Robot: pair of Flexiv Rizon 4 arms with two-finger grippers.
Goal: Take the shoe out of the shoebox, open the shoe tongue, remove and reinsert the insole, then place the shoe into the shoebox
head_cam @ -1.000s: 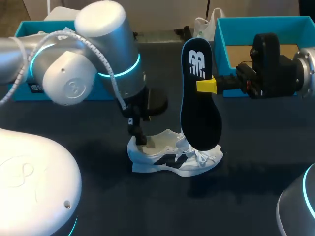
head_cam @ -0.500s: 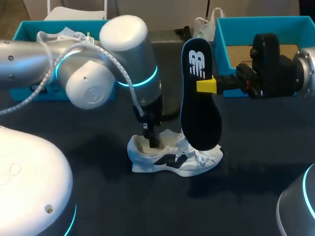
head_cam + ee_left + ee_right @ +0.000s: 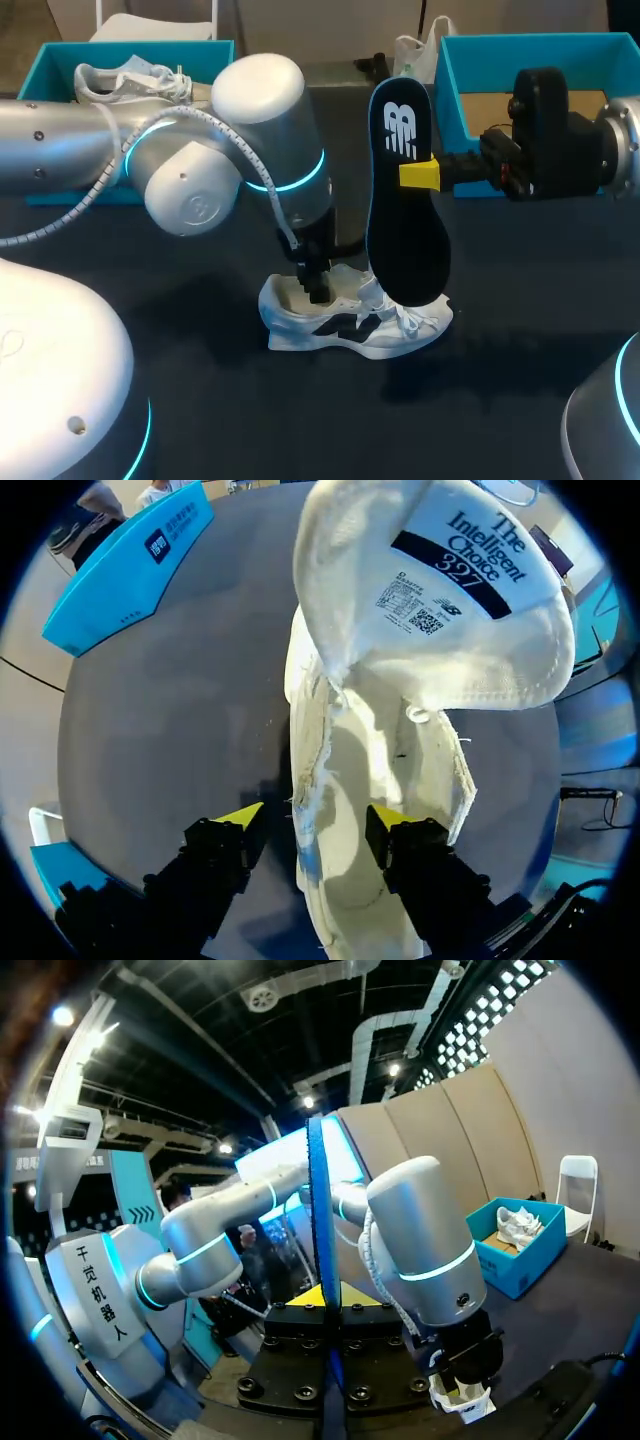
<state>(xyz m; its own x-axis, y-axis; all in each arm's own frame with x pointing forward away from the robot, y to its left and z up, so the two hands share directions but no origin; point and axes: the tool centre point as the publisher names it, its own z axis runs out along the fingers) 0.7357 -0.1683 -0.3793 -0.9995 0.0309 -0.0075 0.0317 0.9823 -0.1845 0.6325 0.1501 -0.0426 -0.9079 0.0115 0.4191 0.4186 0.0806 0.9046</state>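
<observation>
Tabletop [image 3: 180,260]: dark, carries everything.
Shoebox [image 3: 540,45]: open, at the far right corner.
Shoe [image 3: 350,322]: white, on its sole mid-tabletop, tongue [image 3: 440,590] pulled forward, cavity bare.
Insole [image 3: 405,200]: black, held on end over the laces, broad end down.
Right gripper [image 3: 420,173]: clamped on the insole's edge.
Left gripper [image 3: 312,820]: fingers apart, straddling the far side wall.
Next move: pinch that wall to steady the shoe, then feed the insole in toe-first at a shallow angle, under the tongue.

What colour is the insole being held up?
The insole is black with a white logo; the head view shows it best.
</observation>
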